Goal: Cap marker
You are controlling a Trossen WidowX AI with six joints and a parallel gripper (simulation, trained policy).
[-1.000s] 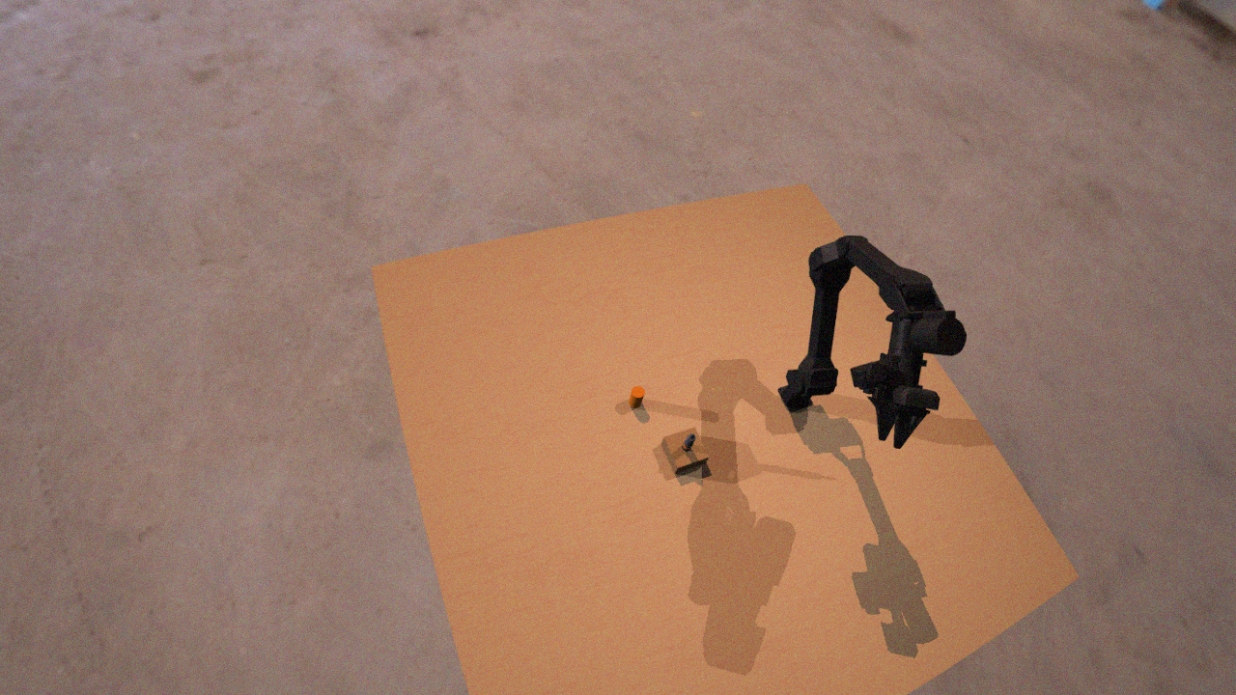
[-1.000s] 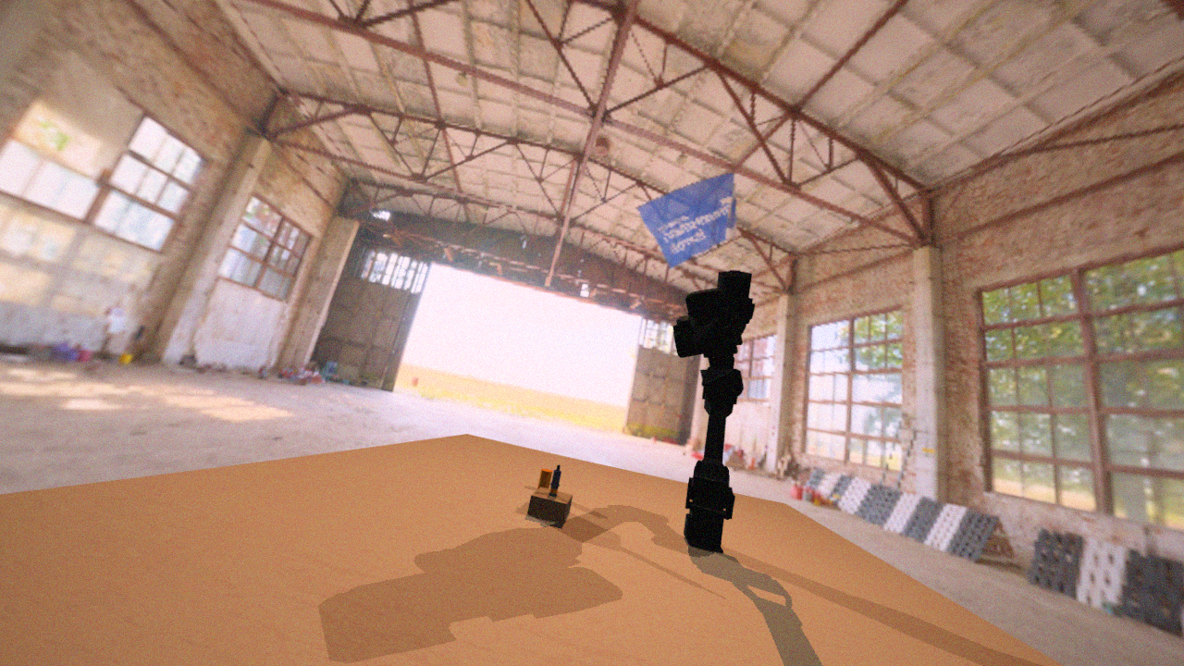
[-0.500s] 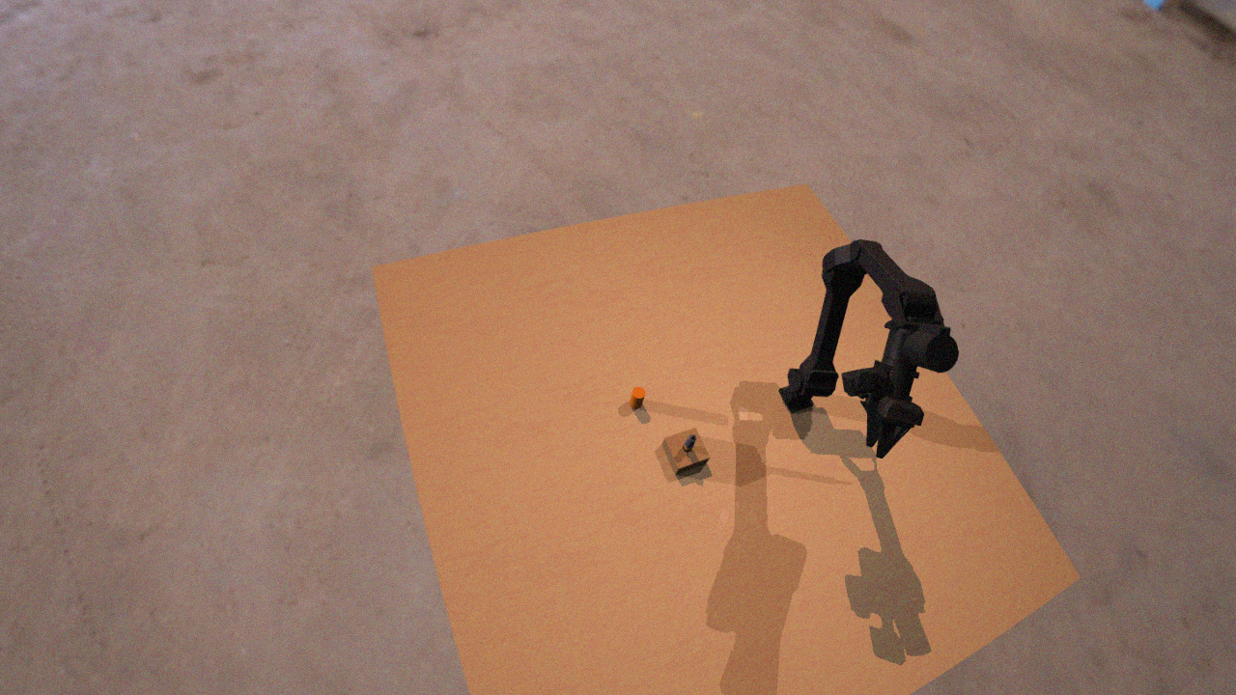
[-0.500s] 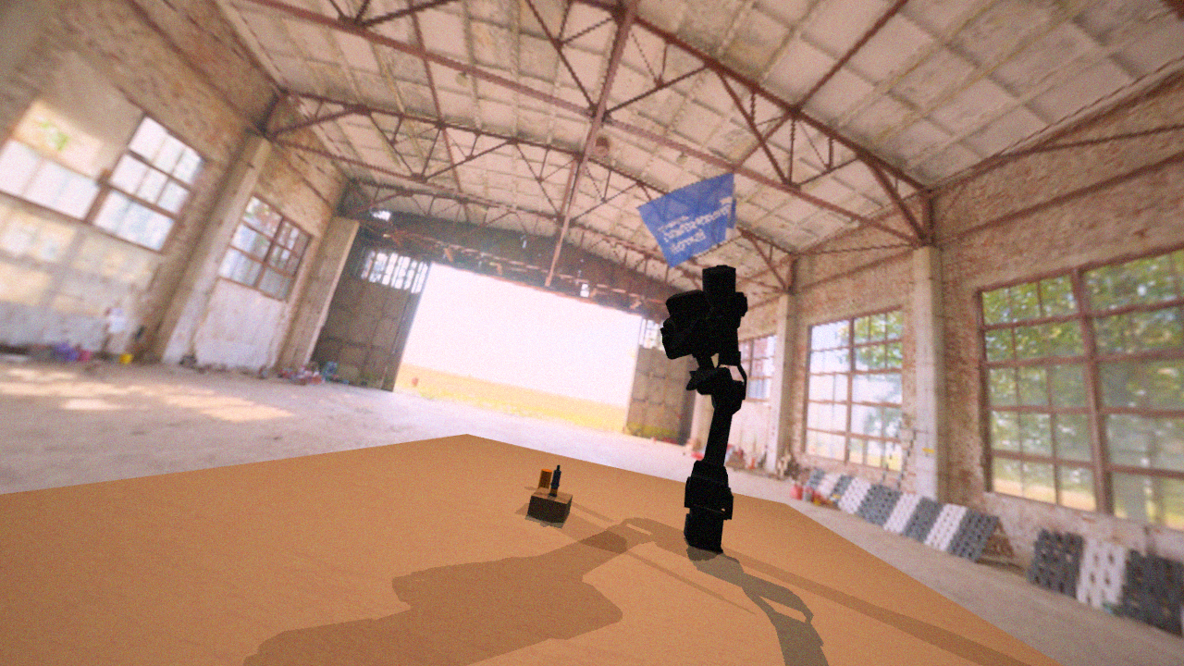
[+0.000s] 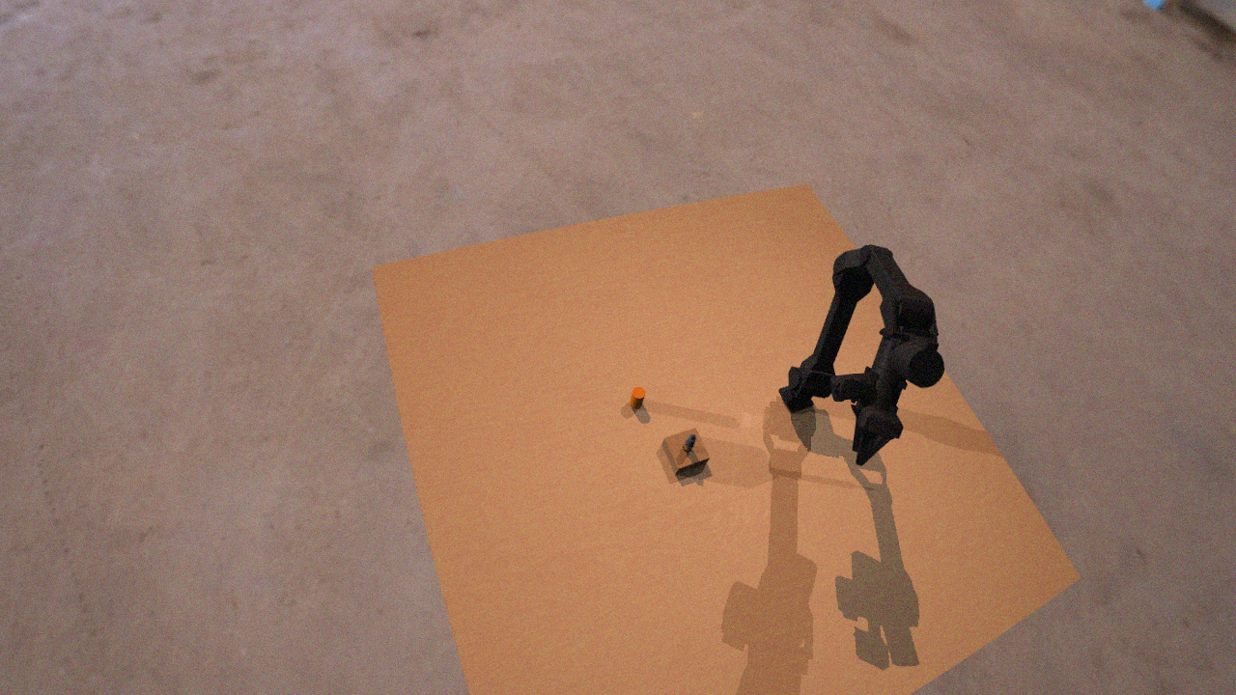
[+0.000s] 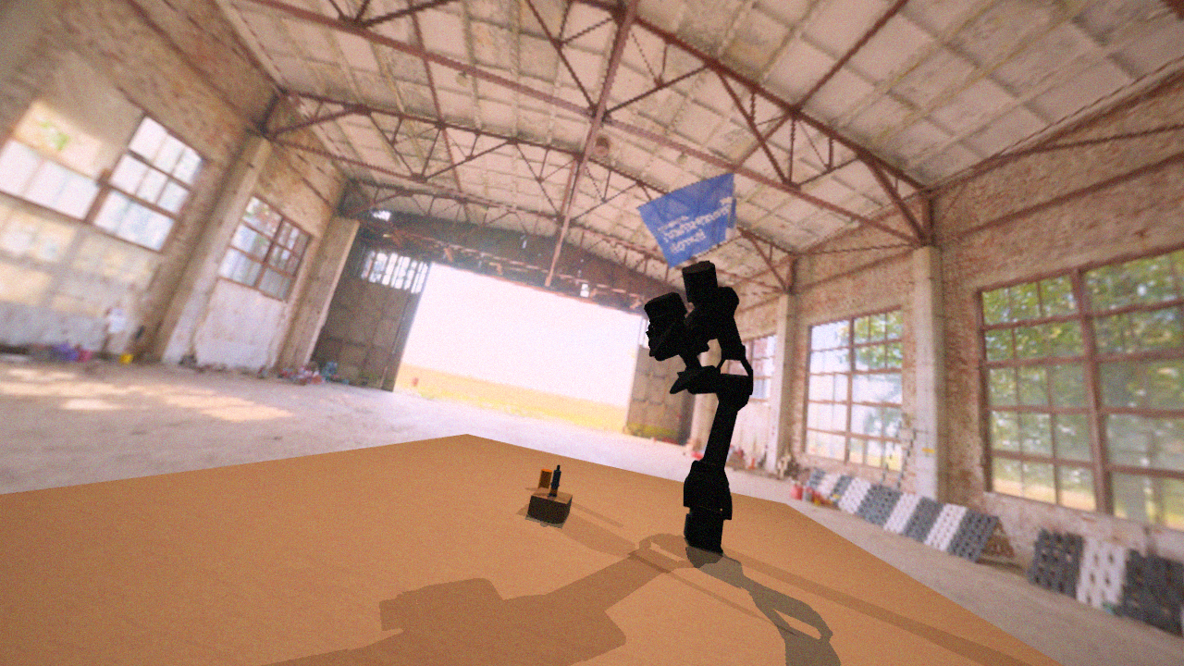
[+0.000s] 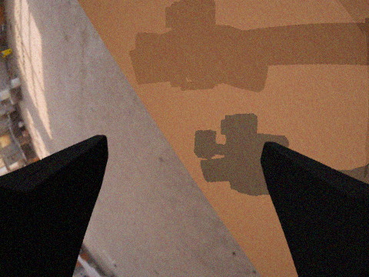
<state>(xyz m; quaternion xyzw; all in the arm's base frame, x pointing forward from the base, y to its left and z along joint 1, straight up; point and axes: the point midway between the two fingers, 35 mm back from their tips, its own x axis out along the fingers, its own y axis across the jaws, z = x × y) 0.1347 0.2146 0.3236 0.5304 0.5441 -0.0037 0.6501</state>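
Marker (image 5: 689, 443) (image 6: 555, 481) upright in holder block (image 5: 686, 452) (image 6: 549, 506), uncapped; orange cap (image 5: 637, 398) (image 6: 544, 477) stands apart, nr block, on tabletop (image 5: 535, 346) (image 6: 289, 530). Gripper (image 5: 864, 458) (image 7: 187, 148), up at right w/ arm (image 5: 836, 323) (image 6: 720, 430), mostly open, nothing btwn fingers, well away from both.

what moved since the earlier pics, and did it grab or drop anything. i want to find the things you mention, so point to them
The gripper (image 5: 861, 459) (image 6: 690, 362) (image 7: 187, 148) has shifted a little left and toward the picture's bottom in the top view, and left in the exterior view. Nothing was taken hold of or let go; it is open. The orange cap (image 5: 637, 398) (image 6: 544, 477), marker (image 5: 689, 442) (image 6: 555, 480) and holder block (image 5: 683, 458) (image 6: 548, 507) stayed put.
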